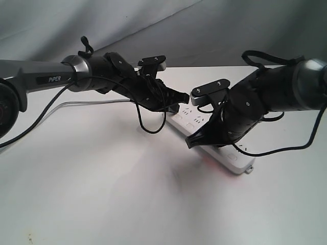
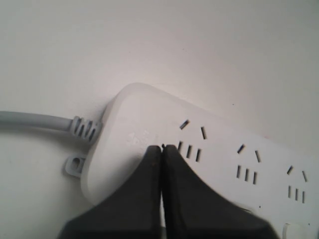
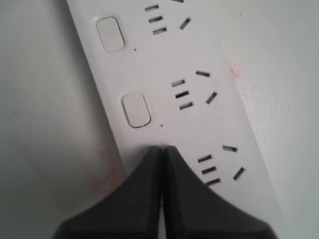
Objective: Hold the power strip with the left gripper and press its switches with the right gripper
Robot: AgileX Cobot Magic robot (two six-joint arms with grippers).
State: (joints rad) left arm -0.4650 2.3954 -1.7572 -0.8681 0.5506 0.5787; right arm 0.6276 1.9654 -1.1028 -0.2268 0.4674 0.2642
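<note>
Power strip [image 1: 232, 157] lying beneath both closed tips.
Left end effector [image 2: 162, 147] is hovering over its cord end [image 2: 122, 122], right end effector [image 3: 163, 148] beside a switch [image 3: 136, 109].

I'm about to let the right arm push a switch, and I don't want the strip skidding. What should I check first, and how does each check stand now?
1. Hold: cannot tell. The left gripper has its jaws shut and its tip over the cord end of the power strip. Firm contact is unclear.
2. Poking shape: ok. The right gripper has its jaws shut to one point.
3. Aim: not ok. The nearest visible switch lies uncovered just ahead of the right tip.
4. Seating: ok. The strip lies flat on the table.
5. Cord: ok. It leads away from both tips.
</note>
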